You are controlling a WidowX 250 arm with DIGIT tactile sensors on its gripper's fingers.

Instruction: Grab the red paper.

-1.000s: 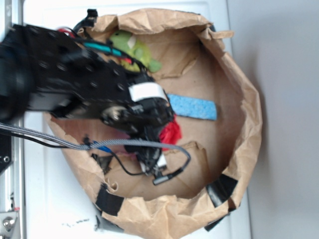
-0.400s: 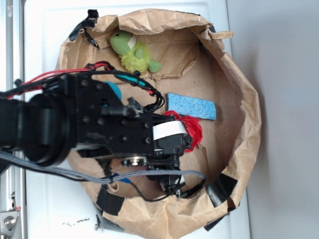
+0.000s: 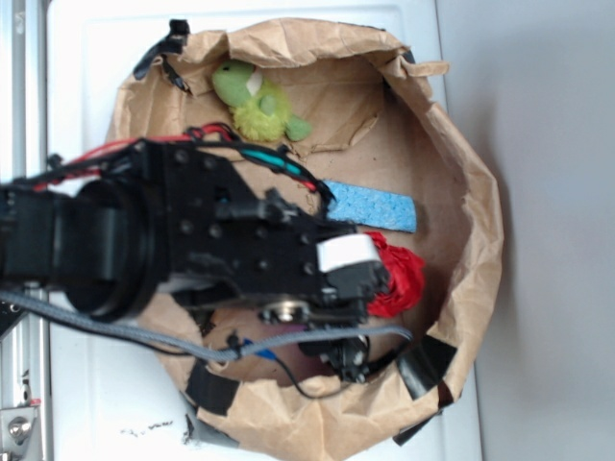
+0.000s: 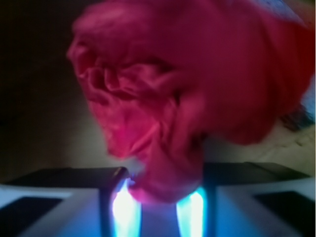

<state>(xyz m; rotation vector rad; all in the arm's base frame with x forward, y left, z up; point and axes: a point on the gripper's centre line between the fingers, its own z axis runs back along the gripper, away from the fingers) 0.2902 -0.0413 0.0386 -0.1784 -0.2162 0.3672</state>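
Holding red paper (image 4: 187, 113), gripper (image 4: 160, 190) jaws pinched narrowly on its lower folds, wad beside blue sponge (image 3: 370, 205) inside paper bag (image 3: 480, 221); grab apparently complete, lift-out unconfirmed.

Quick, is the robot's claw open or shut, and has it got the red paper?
Gripper: shut on the red paper; its jaws pinch the wad's lower folds in the wrist view.
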